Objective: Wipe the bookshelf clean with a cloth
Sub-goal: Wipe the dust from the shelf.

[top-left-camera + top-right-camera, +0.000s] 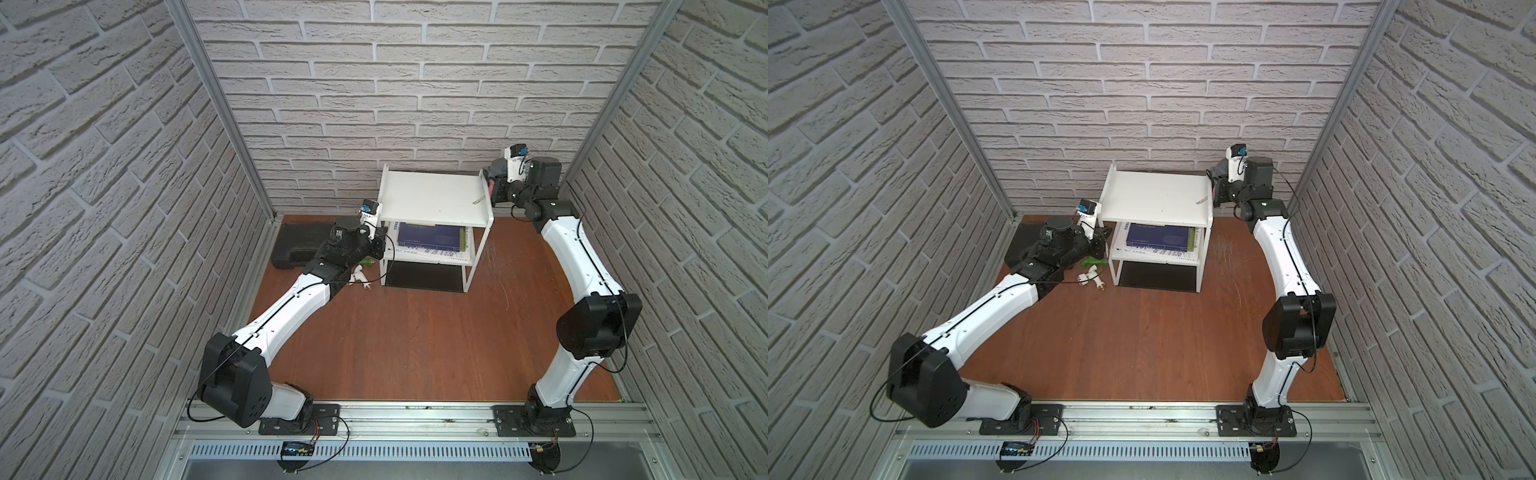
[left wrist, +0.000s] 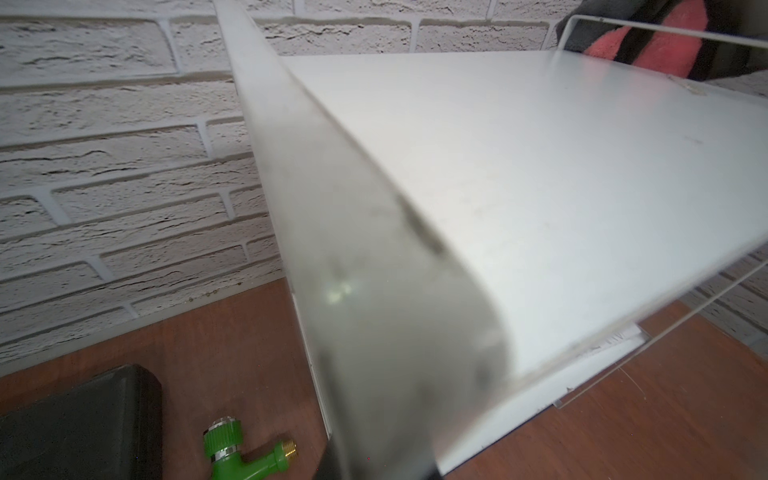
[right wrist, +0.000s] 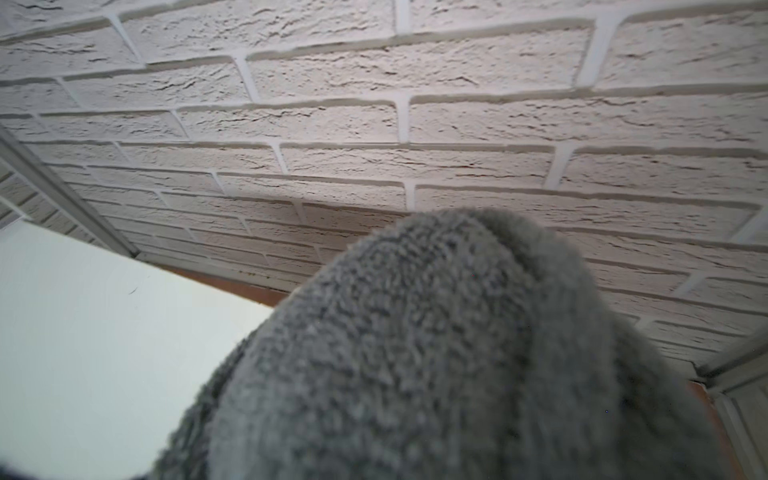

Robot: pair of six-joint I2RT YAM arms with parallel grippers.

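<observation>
The bookshelf (image 1: 432, 195) stands at the back of the brown table (image 1: 415, 340), close to the brick wall (image 1: 415, 83). It is small and white. It has a flat top board, thin white legs and a black panel at the bottom. The top board turns up into a low side on its left. The top looks mostly bare in both top views. One little grey strip (image 1: 478, 200) lies near its right edge. A blue book (image 1: 432, 239) lies on the lower shelf.

The cloth (image 1: 496, 169) is up at the right edge of the top board, bunched around the right gripper (image 1: 495, 190). It is fluffy. Most of it shows dark grey, and a bit of pink peeks out lower down. In the right wrist view the grey cloth (image 3: 457, 353) fills much of the picture and hides the fingers. The right gripper's fingers are squeezed together on the cloth.

The left gripper (image 1: 1105, 230) is at the left side of the bookshelf, just under the top board. In the left wrist view the white side looks blurry. It runs between two dark finger ends, so the fingers look pinched on it. Far across the board (image 2: 540, 187), the pink and grey cloth (image 2: 665, 45) shows behind a thin rail.

A black case (image 1: 297, 245), a green tap piece (image 2: 245, 453) and a white pipe piece (image 1: 359, 278) lie on the table to the left of the shelf.
</observation>
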